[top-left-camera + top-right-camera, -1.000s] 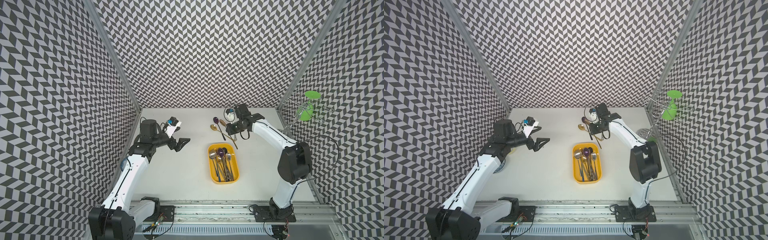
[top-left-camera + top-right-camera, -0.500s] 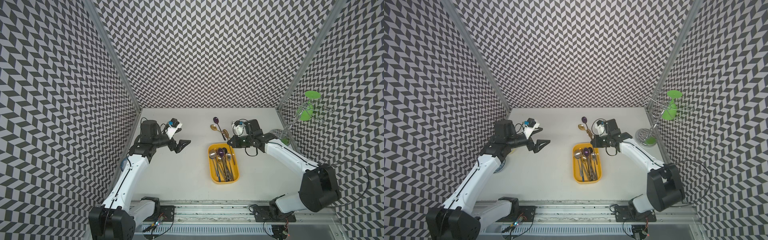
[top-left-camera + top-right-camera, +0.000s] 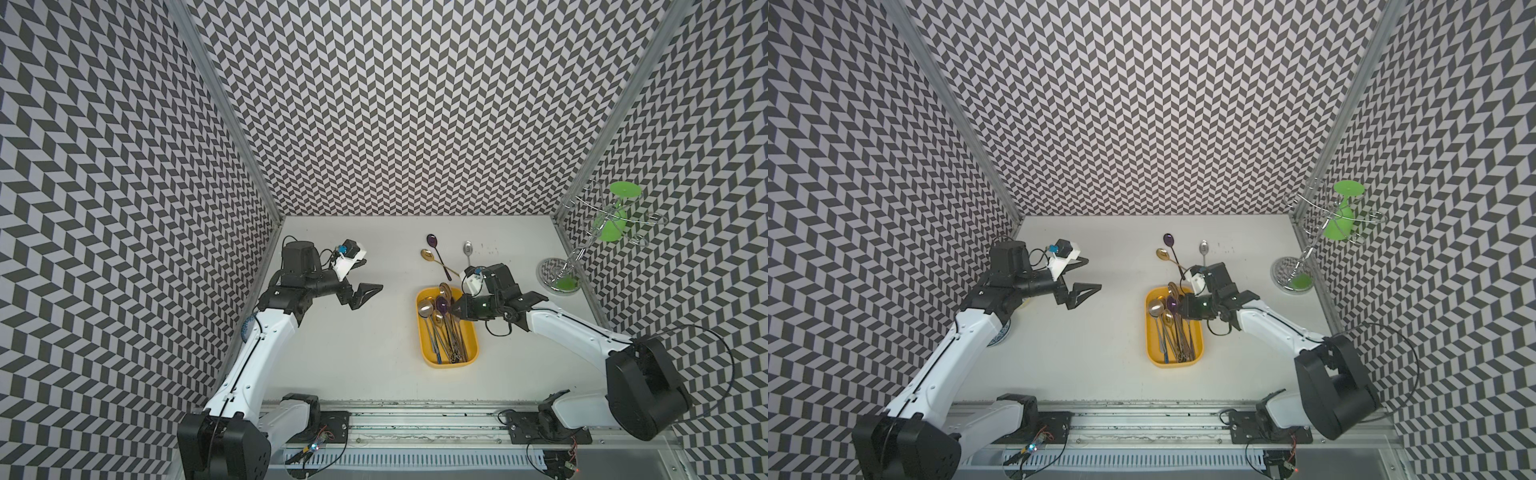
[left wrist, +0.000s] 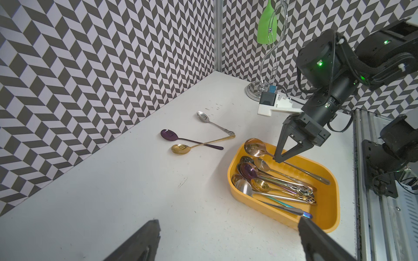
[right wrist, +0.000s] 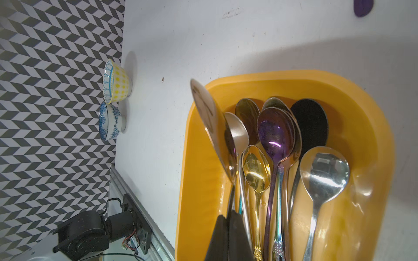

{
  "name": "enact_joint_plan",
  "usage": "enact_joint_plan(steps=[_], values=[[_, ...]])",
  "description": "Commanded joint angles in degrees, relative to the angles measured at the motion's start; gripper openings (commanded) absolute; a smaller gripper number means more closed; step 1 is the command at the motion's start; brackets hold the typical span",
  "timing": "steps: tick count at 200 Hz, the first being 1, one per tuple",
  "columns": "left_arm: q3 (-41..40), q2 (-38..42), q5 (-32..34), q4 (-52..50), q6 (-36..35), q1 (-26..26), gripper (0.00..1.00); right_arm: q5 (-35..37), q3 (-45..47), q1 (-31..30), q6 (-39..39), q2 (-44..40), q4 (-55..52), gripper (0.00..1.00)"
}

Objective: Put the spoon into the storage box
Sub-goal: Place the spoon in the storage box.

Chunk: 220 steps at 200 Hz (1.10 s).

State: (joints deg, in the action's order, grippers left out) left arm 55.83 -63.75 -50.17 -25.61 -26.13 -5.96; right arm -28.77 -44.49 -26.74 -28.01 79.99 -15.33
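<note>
1. Right arm: the base sits at the lower right of both top views. The white link runs up and left toward frame centre and the wrist folds over. The right gripper (image 3: 456, 309) (image 3: 1185, 309) (image 4: 278, 158) points down over the upper end of the storage box (image 3: 422, 332) (image 3: 1149, 332) (image 4: 335, 203) (image 5: 199, 180).
2. Right fingers (image 5: 228, 235) are pinched together on the handle of the copper spoon (image 3: 445, 289) (image 3: 1173, 288) (image 4: 254, 146) (image 5: 209, 117), just behind its bowl.
3. Copper spoon: in the top views the bowl lies over the box's upper rim. The handle slopes down along the inside of the box. Cannot tell whether its far end touches the box. The right wrist view shows it edge-on, beside the other spoons (image 3: 446, 340) (image 4: 271, 180) (image 5: 276, 135).
4. Storage box: yellow, right of centre in the top views, on the white table (image 3: 353, 374). The other spoons lie lengthwise in it, bowls toward the upper end.
5. Left arm: the base sits at the lower left. The white link climbs up and right to an elbow near the left wall, and the black forearm is roughly level, pointing right.
6. Left gripper (image 3: 368, 277) (image 3: 1088, 275) (image 4: 228, 223): fingers spread wide, holding nothing, over bare table, well apart from the box and to its left.
7. Above the box on the table, the purple spoon (image 3: 432, 240) (image 4: 168, 135) and the gold spoon (image 3: 427, 254) (image 4: 179, 149) cross at the handles. The silver spoon (image 3: 468, 248) (image 4: 202, 116) lies just to their right, its handle tip meeting the gold one's.
8. Two patterned bowls (image 5: 113, 99) stand against the wall. A wire stand (image 3: 557, 276) with a green glass (image 3: 615, 220) is at the right edge.
</note>
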Motion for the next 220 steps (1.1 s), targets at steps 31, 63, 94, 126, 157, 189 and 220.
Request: enact_joint_plan(steps=[31, 63, 94, 126, 157, 189, 220], values=[[0.7, -0.2, -1.5, -1.4, -0.9, 0.2, 0.99, 1.8, 3.1, -1.7, -3.5, -1.3, 7.4, 0.01], [-0.2, -0.1, -1.7, -0.3, -0.9, 0.2, 0.99, 3.6, 2.6, -1.9, -3.0, -1.5, 6.9, 0.11], [0.2, 0.0, -1.8, -0.7, -0.8, 0.2, 0.99, 6.5, 2.2, -1.9, -2.1, -2.4, 6.7, 0.21], [1.3, -0.3, -1.8, -1.7, -0.7, 0.2, 0.99, 8.6, -1.0, -1.9, -0.1, -2.2, 2.9, 0.29], [0.4, -0.2, -2.1, -0.6, -0.5, 0.2, 0.99, 12.6, -5.6, -1.9, 4.0, -2.4, -0.3, 0.33], [0.7, 0.0, -1.9, -0.8, -0.7, 0.2, 0.99, 16.2, -12.9, -1.8, 11.1, 1.2, -5.9, 0.36], [1.6, 0.1, -1.6, -2.0, -0.8, 0.2, 0.99, 20.9, -21.6, -1.8, 17.3, 7.5, -12.1, 0.39]])
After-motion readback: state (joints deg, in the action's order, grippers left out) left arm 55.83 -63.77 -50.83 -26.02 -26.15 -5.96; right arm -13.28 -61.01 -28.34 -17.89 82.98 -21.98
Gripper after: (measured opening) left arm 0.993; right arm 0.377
